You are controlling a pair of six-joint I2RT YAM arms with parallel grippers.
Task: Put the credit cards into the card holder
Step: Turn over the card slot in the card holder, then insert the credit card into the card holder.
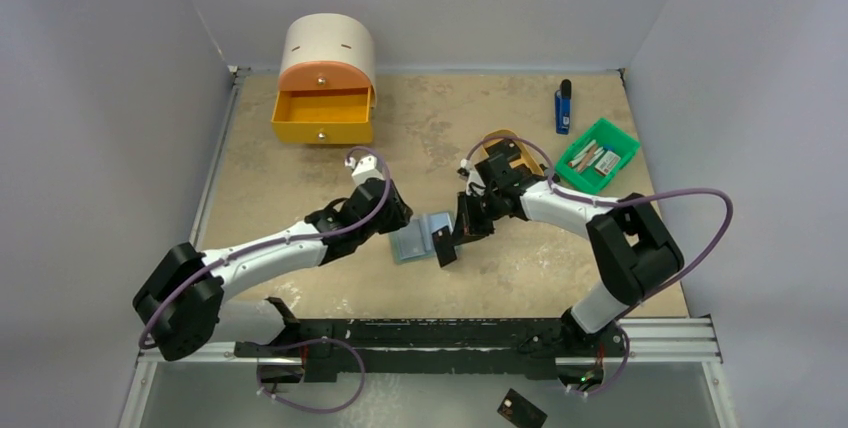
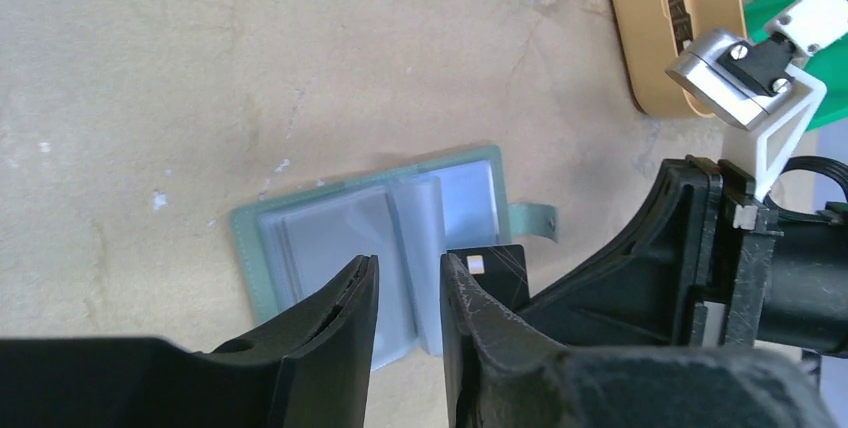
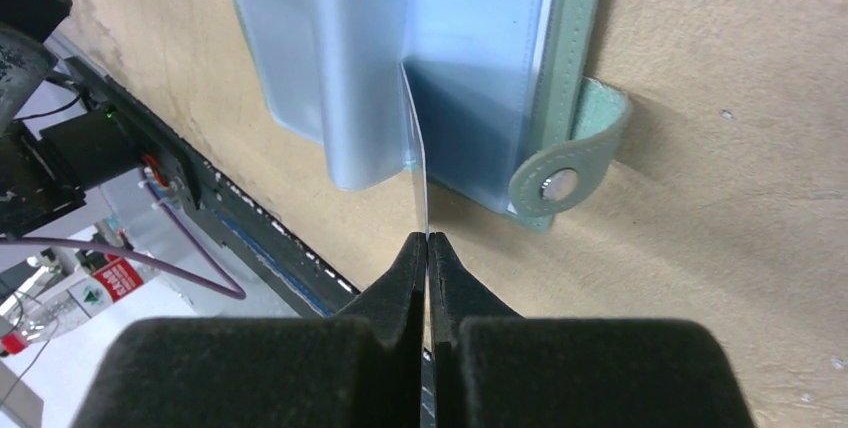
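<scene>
A credit card [image 3: 418, 148] is pinched edge-on between the tightly closed jaws of the right gripper [image 3: 428, 243], its far edge set against the pale pockets of the card holder [image 2: 330, 238], which is laid open mid-table [image 1: 300, 178]. The left gripper [image 2: 408, 273] is held well above the table by the holder's back-left corner, jaws parted.

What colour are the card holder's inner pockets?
The inner pockets are pale blue-grey; the right wrist view shows them best.
</scene>
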